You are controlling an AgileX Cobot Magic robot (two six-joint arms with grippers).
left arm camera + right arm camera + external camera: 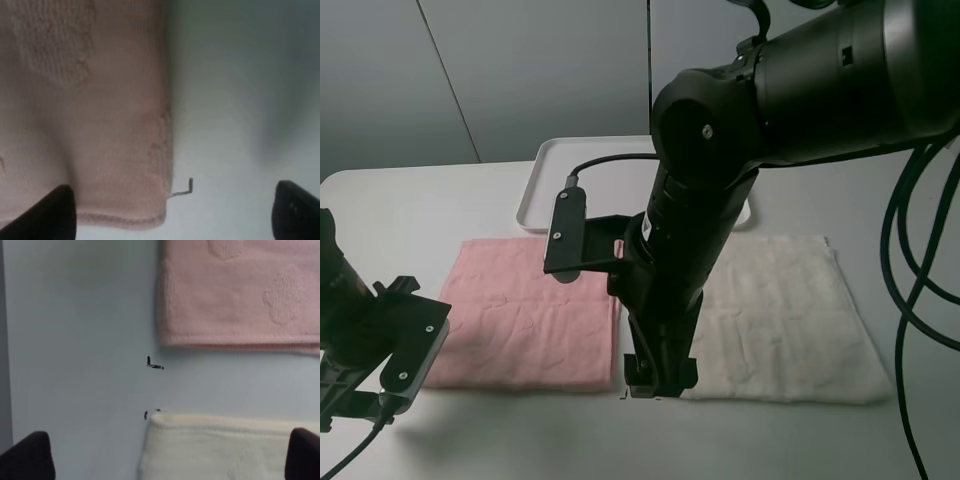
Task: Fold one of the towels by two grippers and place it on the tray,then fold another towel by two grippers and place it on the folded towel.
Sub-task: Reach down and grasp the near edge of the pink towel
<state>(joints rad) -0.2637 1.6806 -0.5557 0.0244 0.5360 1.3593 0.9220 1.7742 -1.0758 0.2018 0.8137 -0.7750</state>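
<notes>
The pale pink towel [530, 315] lies flat at the front left of the table, and the cream-white towel [790, 320] lies flat to its right across a narrow gap. Behind them sits the white tray [548, 180], partly hidden by my right arm. My right gripper [658, 378] hangs low over the gap at the towels' front corners. In its wrist view it [165, 460] is open, with the cream towel [225, 445] corner between its fingertips and the pink towel [240, 295] beyond. My left gripper [172, 215] is open over the pink towel's [85, 125] front left corner.
Small black marks [155, 365] are drawn on the white table between the towels' corners, and another mark [185, 189] sits at the pink towel's corner. Black cables [910, 270] hang at the right edge. A grey wall stands behind the table.
</notes>
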